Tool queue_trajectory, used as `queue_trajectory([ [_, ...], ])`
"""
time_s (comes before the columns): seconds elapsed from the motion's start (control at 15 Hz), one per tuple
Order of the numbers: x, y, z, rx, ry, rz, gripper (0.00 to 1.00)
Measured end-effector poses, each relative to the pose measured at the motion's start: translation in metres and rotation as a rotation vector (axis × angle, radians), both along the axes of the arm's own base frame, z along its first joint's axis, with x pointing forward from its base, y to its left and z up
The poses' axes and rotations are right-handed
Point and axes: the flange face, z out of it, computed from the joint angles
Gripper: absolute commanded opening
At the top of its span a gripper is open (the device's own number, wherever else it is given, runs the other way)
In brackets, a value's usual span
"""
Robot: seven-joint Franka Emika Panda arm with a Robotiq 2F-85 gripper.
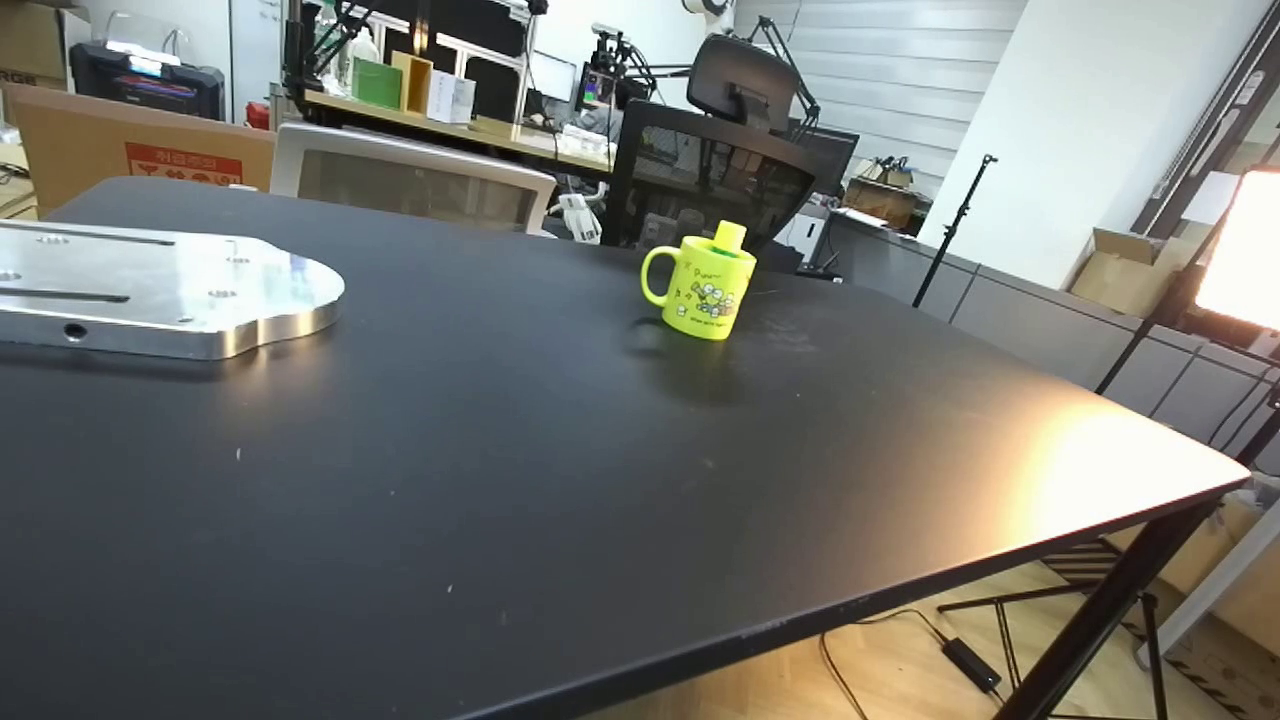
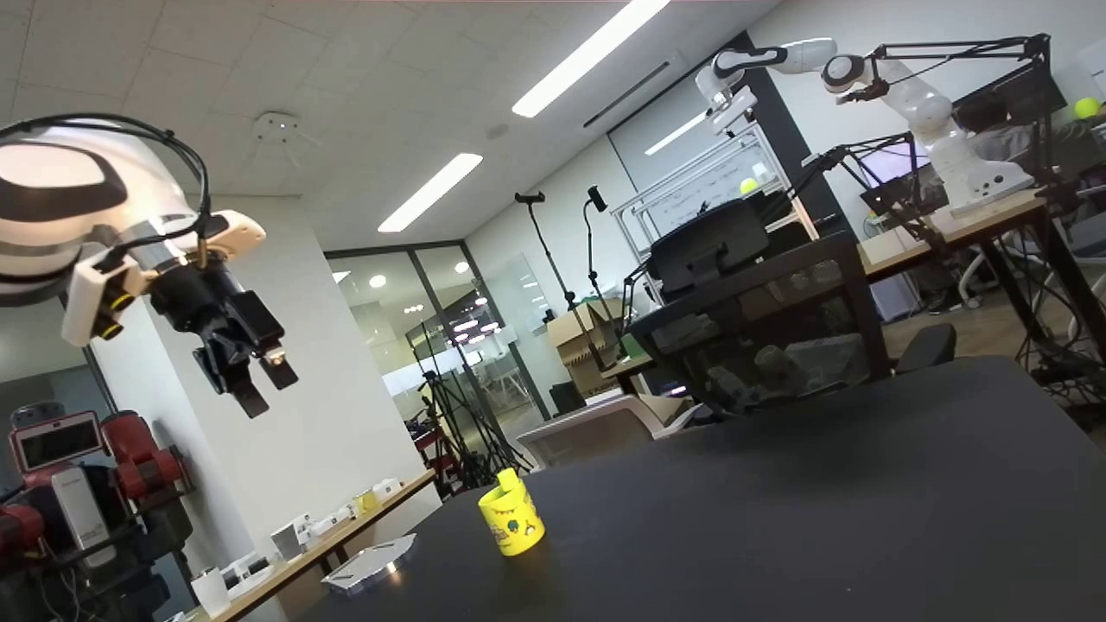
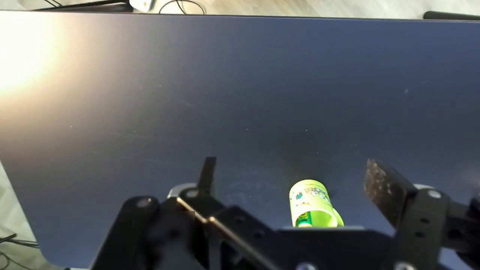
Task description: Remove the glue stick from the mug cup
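Observation:
The bright yellow-green mug cup [image 1: 705,292] stands upright on the black table; it also shows in an exterior view [image 2: 513,523] and in the wrist view [image 3: 308,197]. The glue stick [image 1: 730,237] stands inside the mug, its yellow end above the rim, also in an exterior view [image 2: 509,480]. In the wrist view its green label [image 3: 304,218] shows inside the mug; its lower part is hidden. My gripper [image 2: 270,390] is open and empty, high above the table and apart from the mug. In the wrist view the fingers [image 3: 291,162] are wide apart, the mug below between them.
A thick silver metal plate [image 1: 160,285] lies on the black table [image 1: 480,480], also in an exterior view [image 2: 370,563]. Office chairs [image 1: 410,185] stand at the table's far edge. A bright lamp [image 1: 1245,250] stands beyond the table's side.

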Motion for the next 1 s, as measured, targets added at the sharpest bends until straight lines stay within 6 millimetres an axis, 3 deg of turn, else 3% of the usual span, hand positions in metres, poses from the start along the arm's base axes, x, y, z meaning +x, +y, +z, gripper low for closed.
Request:
queue_trajectory([
  [0.27,0.045,-0.009,-0.048,0.04,0.006,0.021,1.0],
  [0.67,0.132,-0.005,-0.119,0.053,0.059,-0.009,1.0],
  [0.8,0.147,-0.004,-0.131,0.052,0.078,-0.016,1.0],
  [1.0,0.151,-0.003,-0.13,0.051,0.085,-0.018,1.0],
])
